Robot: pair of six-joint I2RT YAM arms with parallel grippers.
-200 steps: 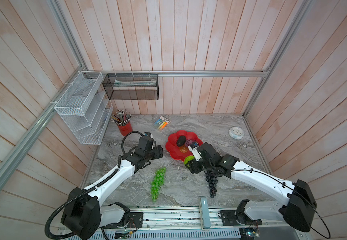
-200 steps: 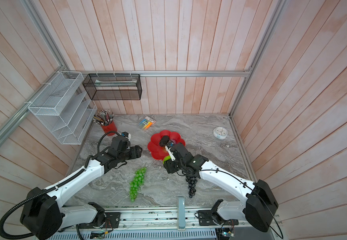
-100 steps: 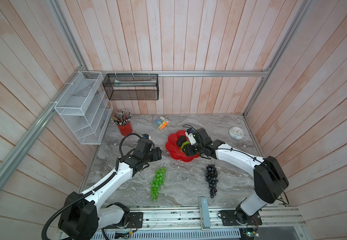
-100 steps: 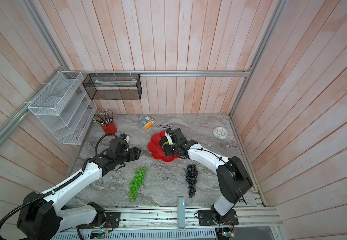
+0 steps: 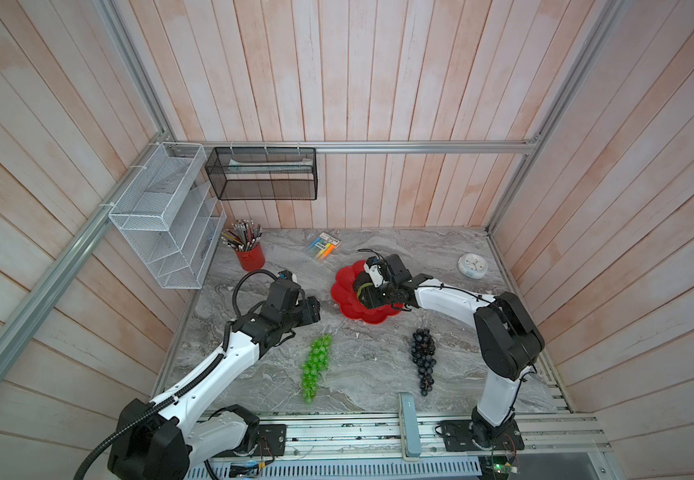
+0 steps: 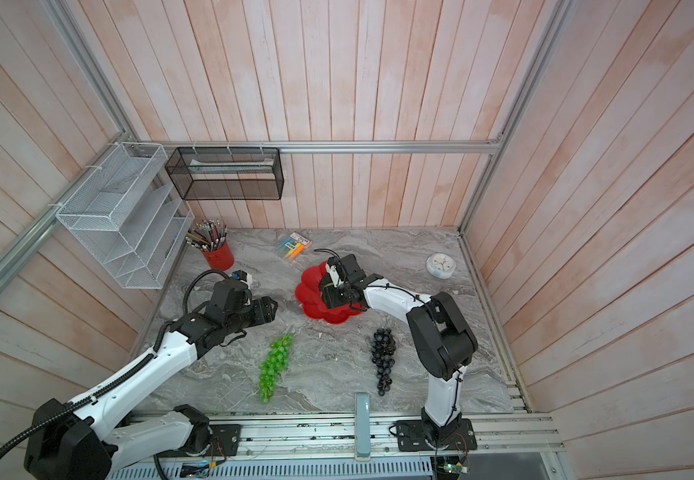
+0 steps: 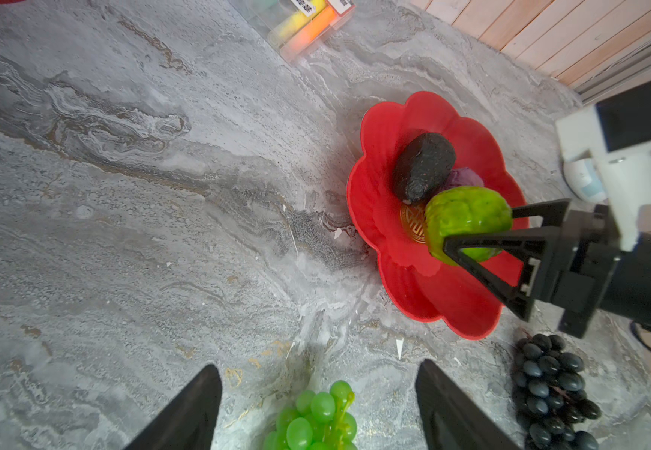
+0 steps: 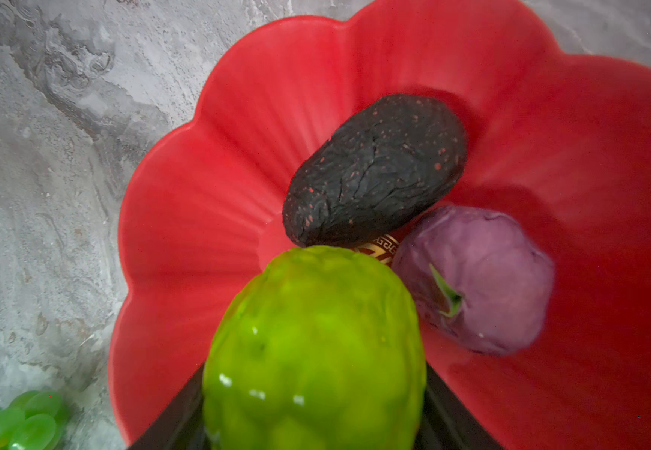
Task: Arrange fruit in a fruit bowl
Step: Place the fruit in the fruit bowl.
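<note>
The red scalloped fruit bowl (image 5: 343, 286) (image 6: 307, 293) (image 8: 238, 136) holds a black-green avocado (image 8: 374, 167) (image 7: 423, 165) and a small purple fruit (image 8: 479, 276) (image 7: 466, 179). My right gripper (image 5: 364, 291) (image 6: 328, 293) (image 8: 314, 420) is shut on the bumpy lime-green fruit (image 8: 316, 343) (image 7: 468, 222), over the bowl's gold emblem. A green grape bunch (image 5: 315, 365) (image 6: 274, 361) (image 7: 316, 417) and a dark grape bunch (image 5: 422, 361) (image 6: 383, 357) (image 7: 550, 389) lie on the table in front. My left gripper (image 5: 314, 309) (image 6: 272, 309) (image 7: 318, 374) stands open and empty, just behind the green bunch's stem end.
A red pencil cup (image 5: 250, 257), a highlighter pack (image 5: 322, 249) and a small white clock (image 5: 472, 264) stand along the back. A white wire rack (image 5: 162, 216) and a black mesh basket (image 5: 262, 174) hang on the walls. A grey block (image 5: 409, 424) sits at the front rail.
My right gripper has carried the lime-green fruit back from near the dark grapes to over the bowl. The left arm has barely shifted.
</note>
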